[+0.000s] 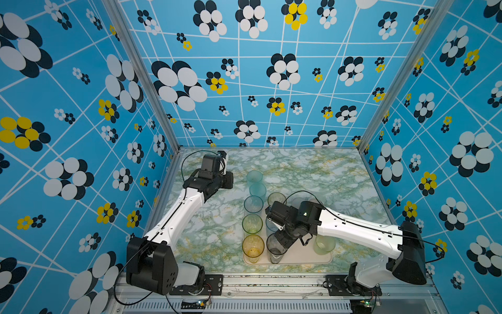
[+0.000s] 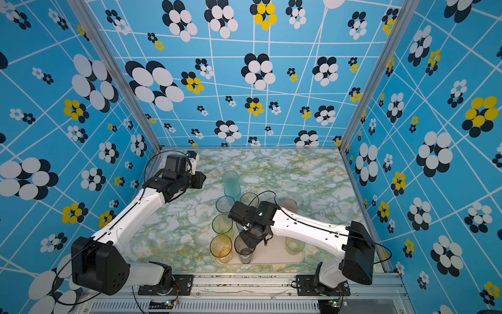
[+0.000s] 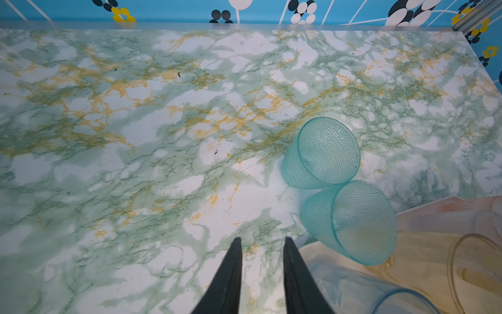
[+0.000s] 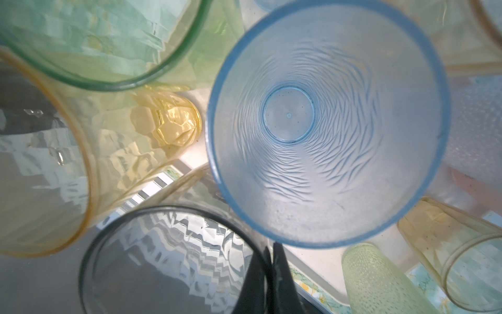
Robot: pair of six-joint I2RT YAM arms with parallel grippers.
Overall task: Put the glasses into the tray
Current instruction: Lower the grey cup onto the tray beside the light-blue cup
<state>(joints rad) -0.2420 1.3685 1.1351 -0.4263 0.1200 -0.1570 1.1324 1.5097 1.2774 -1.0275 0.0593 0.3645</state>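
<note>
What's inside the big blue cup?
Nothing: in the right wrist view the blue cup is empty down to its round bottom, with only wavy ridges on its wall. In both top views the right arm hides most of it.

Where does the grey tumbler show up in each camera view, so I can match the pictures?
Top view: grey tumbler at the tray's near edge, right of the amber tumbler.
Top view: same spot.
Left wrist: not in it.
Right wrist: the dark-rimmed mouth beside the blue tumbler.
Shared landmark: the amber tumbler right beside it.
</note>
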